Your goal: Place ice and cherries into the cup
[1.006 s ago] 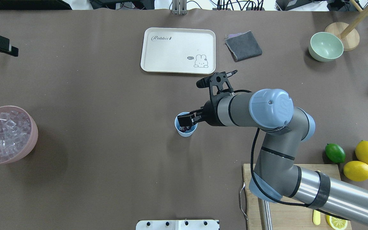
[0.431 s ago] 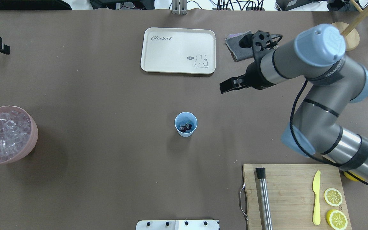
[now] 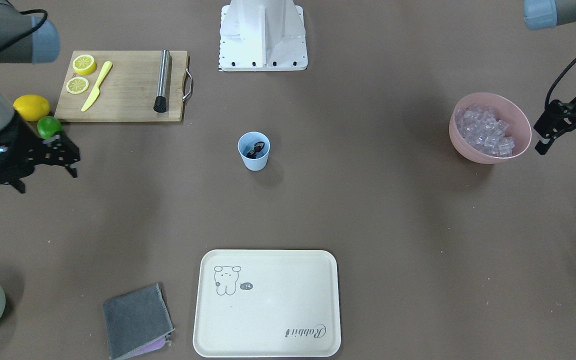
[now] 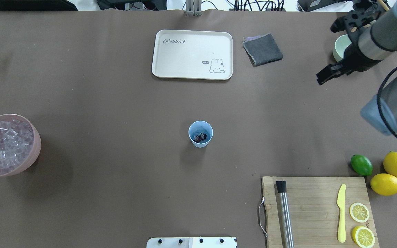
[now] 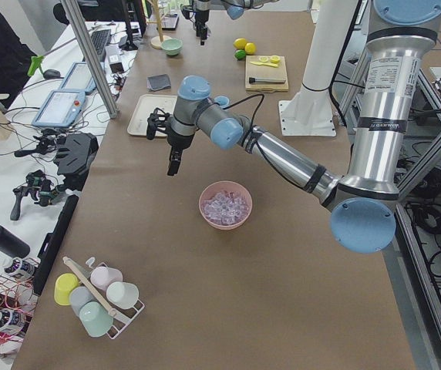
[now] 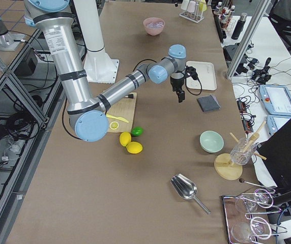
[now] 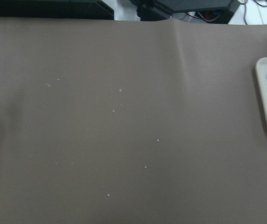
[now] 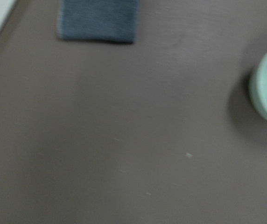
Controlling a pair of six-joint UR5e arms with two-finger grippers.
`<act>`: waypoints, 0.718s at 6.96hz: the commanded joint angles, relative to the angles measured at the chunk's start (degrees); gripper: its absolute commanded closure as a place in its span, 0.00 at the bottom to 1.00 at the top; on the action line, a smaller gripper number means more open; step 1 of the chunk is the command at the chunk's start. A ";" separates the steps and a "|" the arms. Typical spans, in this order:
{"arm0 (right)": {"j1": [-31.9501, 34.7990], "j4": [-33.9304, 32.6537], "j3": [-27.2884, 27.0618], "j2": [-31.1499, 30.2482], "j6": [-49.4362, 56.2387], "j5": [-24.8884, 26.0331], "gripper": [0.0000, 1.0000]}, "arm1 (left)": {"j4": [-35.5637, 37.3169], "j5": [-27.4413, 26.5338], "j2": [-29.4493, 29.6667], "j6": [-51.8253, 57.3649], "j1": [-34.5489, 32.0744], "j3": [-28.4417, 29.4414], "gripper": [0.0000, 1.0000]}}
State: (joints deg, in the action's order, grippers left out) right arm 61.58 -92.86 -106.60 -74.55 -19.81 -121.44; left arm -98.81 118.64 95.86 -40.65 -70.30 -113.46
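The light blue cup [image 4: 200, 133] stands upright mid-table, also in the front view [image 3: 253, 150]. The dark cherries [image 4: 202, 137] lie inside it with a little clear ice beside them. More ice [image 4: 6, 144] fills the pink bowl [image 4: 33, 156] at the left edge. My right gripper [image 4: 322, 78] is open and empty, high over the table's back right, far from the cup; it shows in the front view [image 3: 43, 172]. My left gripper [image 3: 563, 144] is open and empty high over the table's back left. Neither wrist view shows any fingers.
A cream tray [image 4: 192, 54] and a grey cloth [image 4: 262, 49] lie at the back. A pale green bowl [image 4: 339, 46] sits partly under the right arm. A cutting board [image 4: 314, 210] with knife, lemon slices and a steel rod, a lime [image 4: 361, 165] and lemons are front right.
My right gripper has risen out of the cup and swung far to the back right, leaving the cherries in the cup. The cup has not moved.
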 commanded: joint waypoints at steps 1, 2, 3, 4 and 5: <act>14.64 -13.26 0.07 -5.15 21.48 -1.95 0.00 | 0.46 0.19 -3.02 11.49 -5.00 0.78 0.02; 20.53 -16.96 -0.97 -8.56 24.70 -2.05 0.00 | 1.51 1.23 -3.39 15.47 -8.85 1.57 0.02; 25.47 -16.91 -0.98 -13.73 31.87 -2.66 0.00 | 4.39 6.12 -4.09 21.34 -13.16 1.57 0.02; 30.48 -17.26 -0.98 -17.35 33.33 -6.93 0.00 | 6.85 10.17 -5.49 27.58 -18.24 3.05 0.02; 33.31 -17.26 -0.81 -19.65 33.35 -7.67 0.00 | 7.14 12.38 -7.07 32.95 -22.21 5.85 0.02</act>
State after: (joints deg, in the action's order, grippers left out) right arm 90.39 -109.82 -107.50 -90.66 12.06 -127.17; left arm -93.02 127.50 90.54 -14.58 -87.28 -110.23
